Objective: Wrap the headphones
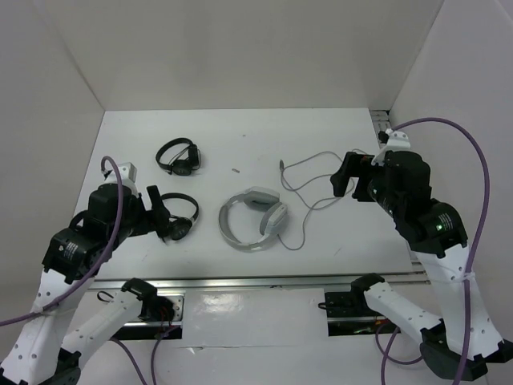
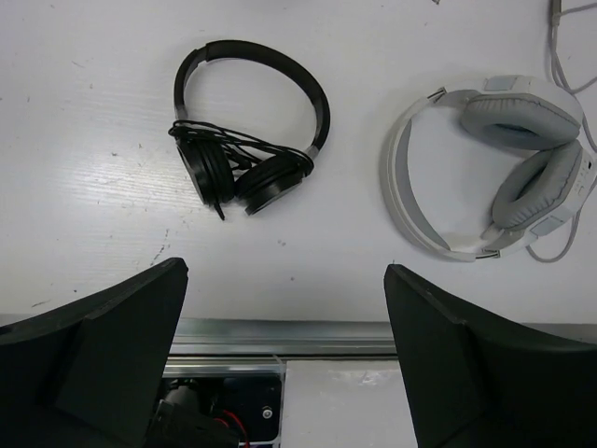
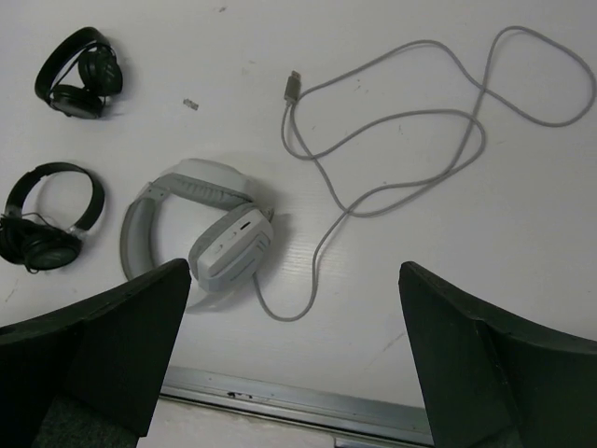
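- Left gripper (image 1: 163,215) hangs at the near left of the worktop (image 1: 240,128), jaws spread wide, holding nothing.
- Just beside it lies a black headset (image 1: 178,218).
- The headphones (image 1: 272,218) lie flat near the middle, ear cups to the right.
- Right gripper (image 1: 346,181) hovers wide open and empty above the loose grey cable (image 3: 438,113).
- A second black headset (image 1: 178,156) lies farther back on the left.

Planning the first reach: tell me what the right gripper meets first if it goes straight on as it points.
The open right gripper would likely meet the grey cable near the headphones, or bare table just beside it; depth is unclear.
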Controlling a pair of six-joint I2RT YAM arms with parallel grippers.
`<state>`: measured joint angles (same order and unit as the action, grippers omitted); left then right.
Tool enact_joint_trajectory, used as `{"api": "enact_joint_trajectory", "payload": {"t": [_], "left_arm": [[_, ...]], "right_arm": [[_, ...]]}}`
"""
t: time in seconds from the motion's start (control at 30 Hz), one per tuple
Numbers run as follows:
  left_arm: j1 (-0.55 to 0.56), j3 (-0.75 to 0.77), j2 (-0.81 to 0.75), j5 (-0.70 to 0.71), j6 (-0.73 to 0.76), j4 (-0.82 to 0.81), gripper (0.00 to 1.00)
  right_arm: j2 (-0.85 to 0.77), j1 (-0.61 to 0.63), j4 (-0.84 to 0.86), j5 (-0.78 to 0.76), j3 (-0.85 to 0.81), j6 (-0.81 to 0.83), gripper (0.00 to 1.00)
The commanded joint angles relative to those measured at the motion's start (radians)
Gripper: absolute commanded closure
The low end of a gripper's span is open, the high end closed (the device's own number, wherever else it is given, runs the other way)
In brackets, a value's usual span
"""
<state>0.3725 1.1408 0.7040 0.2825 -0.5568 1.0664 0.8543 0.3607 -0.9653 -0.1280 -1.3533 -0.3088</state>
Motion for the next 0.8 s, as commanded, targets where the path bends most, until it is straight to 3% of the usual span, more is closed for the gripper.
{"api": "enact_joint_trajectory", "payload": {"t": [0.0, 0.17, 0.27, 0.4, 0.53, 0.7, 0.77], "left_arm": [[0.006, -0.009, 0.0, -0.026, 0.001, -0.046, 0.0], [0.006, -0.009, 0.037, -0.055, -0.02, -0.056, 0.0], [0.006, -0.018, 0.069, -0.086, -0.034, -0.078, 0.0], [0.028, -0.128, 0.124, -0.163, -0.077, -0.211, 0.0], [0.152, -0.176, 0.271, -0.195, -0.176, -0.321, 0.0], [0.376, -0.109, 0.46, -0.051, -0.29, -0.373, 0.0], [0.388, -0.108, 0.514, -0.023, -0.334, -0.385, 0.0]], "right_arm": [[-0.034, 0.009, 0.037, -0.094, 0.012, 0.001, 0.0], [-0.055, 0.009, 0.063, -0.148, 0.039, -0.036, 0.0], [-0.066, 0.009, 0.094, -0.069, 0.052, -0.036, 0.0], [-0.029, 0.009, 0.094, -0.064, 0.062, -0.027, 0.0], [0.008, 0.009, 0.115, -0.044, 0.083, -0.016, 0.0], [0.017, 0.009, 0.155, -0.016, 0.123, -0.016, 0.0], [0.028, 0.009, 0.155, -0.001, 0.123, -0.016, 0.0]]}}
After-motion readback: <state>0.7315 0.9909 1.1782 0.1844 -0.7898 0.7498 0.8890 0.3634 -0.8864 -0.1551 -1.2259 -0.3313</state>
